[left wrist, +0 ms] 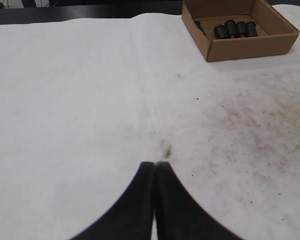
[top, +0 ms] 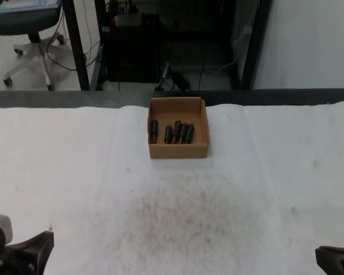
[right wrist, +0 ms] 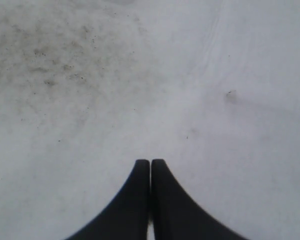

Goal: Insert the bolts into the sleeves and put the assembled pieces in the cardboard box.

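Nearest, the left pincer (left wrist: 154, 163) is hanging low over the white cloth-covered tabletop (top: 57, 172) at its near edge. Its two black fingers are pressing flat together and gripping nothing. The right pincer (right wrist: 150, 161) is doing the same on the opposite near corner, fingers closed tight and carrying nothing. Both are sitting well back and wide apart, probably parked so the middle is open.

Between them and farther out, a brownish speckled stain (top: 183, 212) is spreading across the centre of the cloth. A long crease (left wrist: 145, 85) is running away from the left pincer toward the far side. The cloth is lying flat here, so I am expecting nothing to snag an arm sweeping forward.

Farther on, the open brown cardboard box (top: 179, 150) is sitting at centre, well apart from both pincers and close to the far edge of the cloth. Five black cylindrical pieces (top: 178, 133) are lying inside it on the floor. Four are huddling side by side and one is lying a little apart toward the left wall. I am reading these as bolts already seated in sleeves, though the joints are too small to confirm. By that reading, the job is looking finished.

The box walls are standing higher than the pieces, so any further reach-in is needing a descent from above. Just behind the box, the dark rear edge (top: 275, 96) of the tabletop is marking the limit, with black frame posts (top: 74, 43) rising beyond.
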`<state>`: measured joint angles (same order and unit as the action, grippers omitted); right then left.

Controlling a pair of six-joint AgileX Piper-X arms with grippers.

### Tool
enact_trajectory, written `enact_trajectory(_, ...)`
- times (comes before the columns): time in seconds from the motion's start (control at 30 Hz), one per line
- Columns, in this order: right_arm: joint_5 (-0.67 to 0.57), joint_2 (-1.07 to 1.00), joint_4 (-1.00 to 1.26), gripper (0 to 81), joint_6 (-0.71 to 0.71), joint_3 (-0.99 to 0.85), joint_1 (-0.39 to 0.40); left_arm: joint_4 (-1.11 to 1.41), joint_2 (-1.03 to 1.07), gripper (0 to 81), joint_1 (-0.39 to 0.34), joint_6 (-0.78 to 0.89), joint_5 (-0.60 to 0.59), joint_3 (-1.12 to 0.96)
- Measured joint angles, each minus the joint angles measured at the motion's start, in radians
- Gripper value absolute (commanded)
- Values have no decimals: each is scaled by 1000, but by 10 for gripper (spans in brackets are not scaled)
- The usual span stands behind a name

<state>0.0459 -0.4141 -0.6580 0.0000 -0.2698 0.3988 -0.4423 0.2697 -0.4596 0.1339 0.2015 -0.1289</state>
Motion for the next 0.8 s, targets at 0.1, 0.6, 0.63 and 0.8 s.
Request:
enact_trajectory(0.1,0,0,0,8,0,4,0,0,0,3,0,0,0,0)
enact_trajectory(0.6,7,0,105,8,-6,120,0,-6,0,3,0,0,-15,0)
enact_trajectory(0.63,7,0,133,8,-6,150,0,-10,0,3,0,0,-24,0)
enact_trajectory(0.8,7,0,191,8,-7,199,0,-40,0,3,0,0,-155,4)
